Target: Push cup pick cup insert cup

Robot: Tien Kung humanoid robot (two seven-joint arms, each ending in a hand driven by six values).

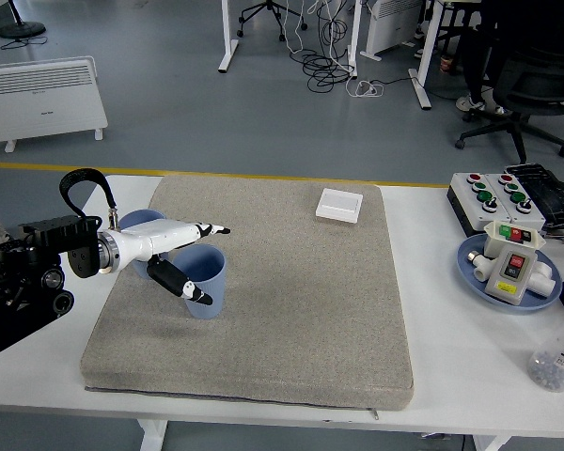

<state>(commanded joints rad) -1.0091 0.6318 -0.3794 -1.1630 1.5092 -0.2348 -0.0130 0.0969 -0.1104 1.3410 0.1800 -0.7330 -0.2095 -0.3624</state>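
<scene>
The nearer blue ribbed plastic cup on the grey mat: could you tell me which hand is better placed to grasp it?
Left. The left hand is already open around the nearer blue ribbed plastic cup, thumb in front and fingers behind. The right hand is not in view.

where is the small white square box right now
In the head view the white square box lies flat near the far edge of the grey mat, right of centre, well apart from the two blue cups on the mat's left side.
</scene>
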